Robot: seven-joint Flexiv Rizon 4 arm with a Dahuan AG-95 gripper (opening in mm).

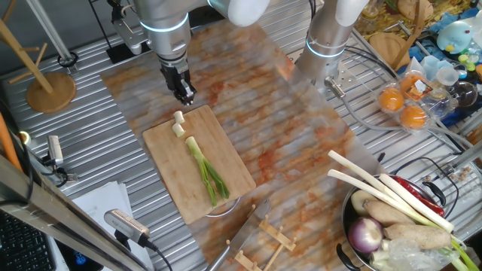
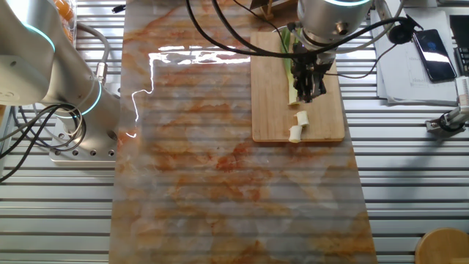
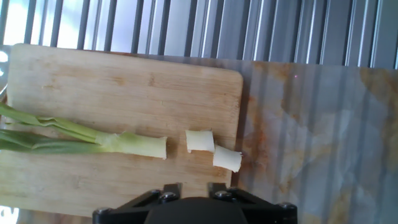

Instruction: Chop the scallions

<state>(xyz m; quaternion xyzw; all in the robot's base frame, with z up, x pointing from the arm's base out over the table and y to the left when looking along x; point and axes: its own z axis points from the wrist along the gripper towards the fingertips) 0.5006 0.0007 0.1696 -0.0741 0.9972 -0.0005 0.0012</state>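
Lying on the cutting board [image 1: 226, 162], the scallion [image 1: 203, 167] is seen with two cut bits [image 3: 211, 149] beside its white end. The end effector [image 1: 184, 94] is held above them; it is partly open and empty. Chopping is judged unfinished; another cut further along the stalk is called for.

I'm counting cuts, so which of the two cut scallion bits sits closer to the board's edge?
The outer cut bit, tilted at the cutting board edge; the other bit lies nearer the remaining stalk.
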